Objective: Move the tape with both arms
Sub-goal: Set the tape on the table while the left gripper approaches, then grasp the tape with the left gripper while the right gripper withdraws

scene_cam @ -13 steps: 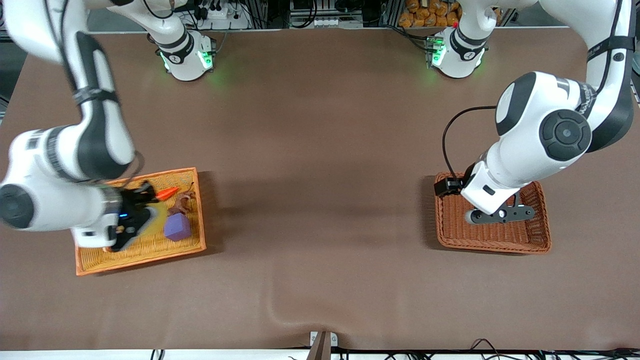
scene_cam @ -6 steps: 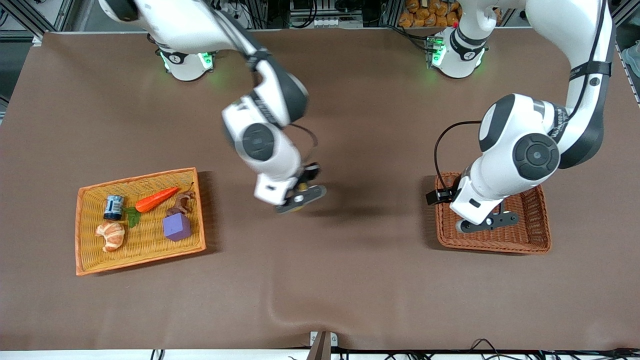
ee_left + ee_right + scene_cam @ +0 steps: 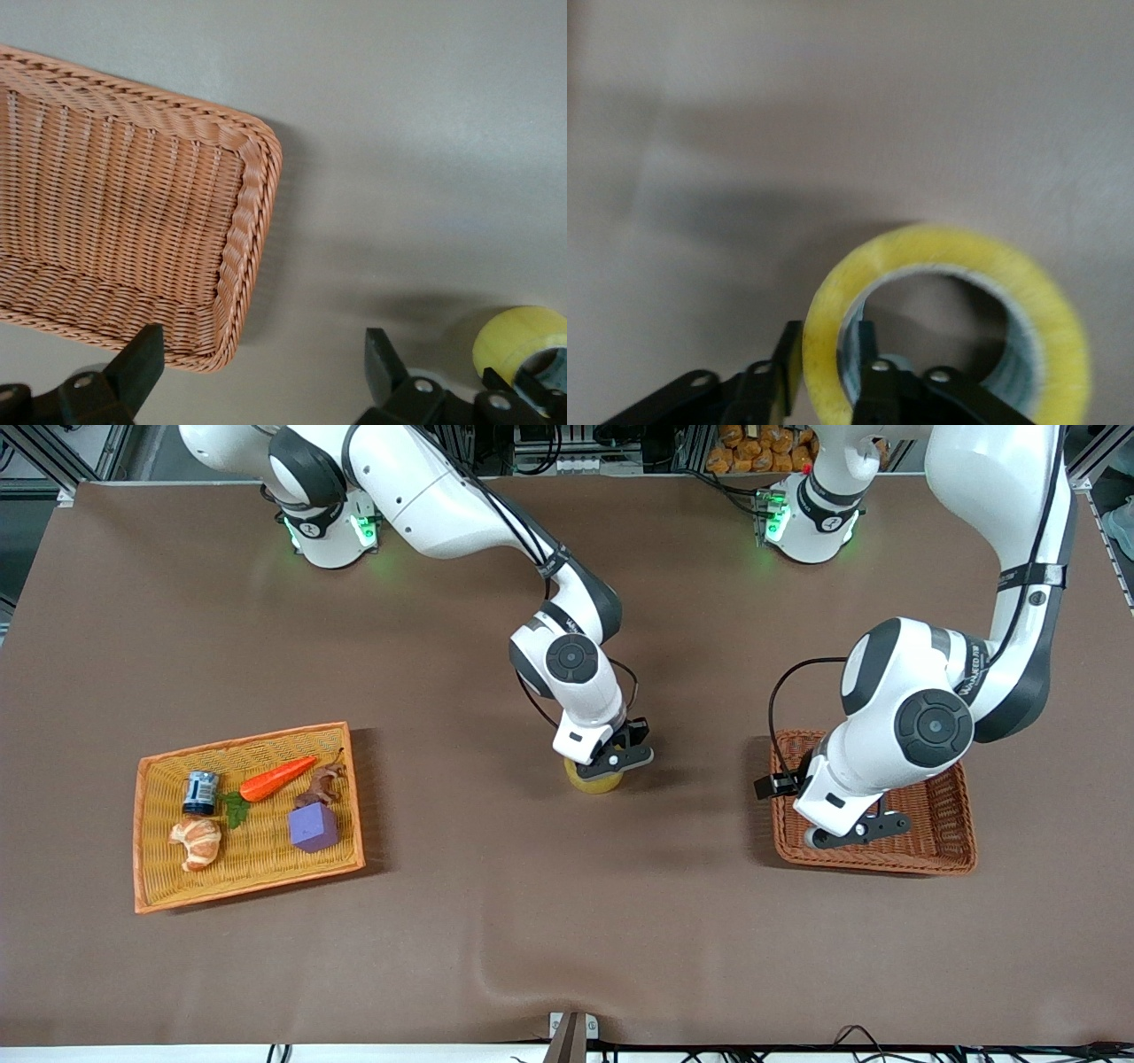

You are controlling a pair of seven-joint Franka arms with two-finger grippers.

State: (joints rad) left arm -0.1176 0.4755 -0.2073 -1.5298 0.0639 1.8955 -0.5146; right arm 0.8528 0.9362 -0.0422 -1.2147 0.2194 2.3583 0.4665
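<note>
Yellowish tape roll (image 3: pixel 595 779) sat mid-desk (image 3: pixel 532 921), right pincer (image 3: pixel 611 763) opening around its wall. Left pincer (image 3: pixel 855 831) hung spread over the wicker basket (image 3: pixel 961 849). Risk: the roll tips if released tilted.

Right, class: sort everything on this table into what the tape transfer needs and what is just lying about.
Needed:
- tape
- right pincer, opening around the tape's wall at mid-table
- left pincer, open, over the brown basket

Lying about, all in the orange tray:
- carrot
- purple block
- croissant
- small jar
</note>
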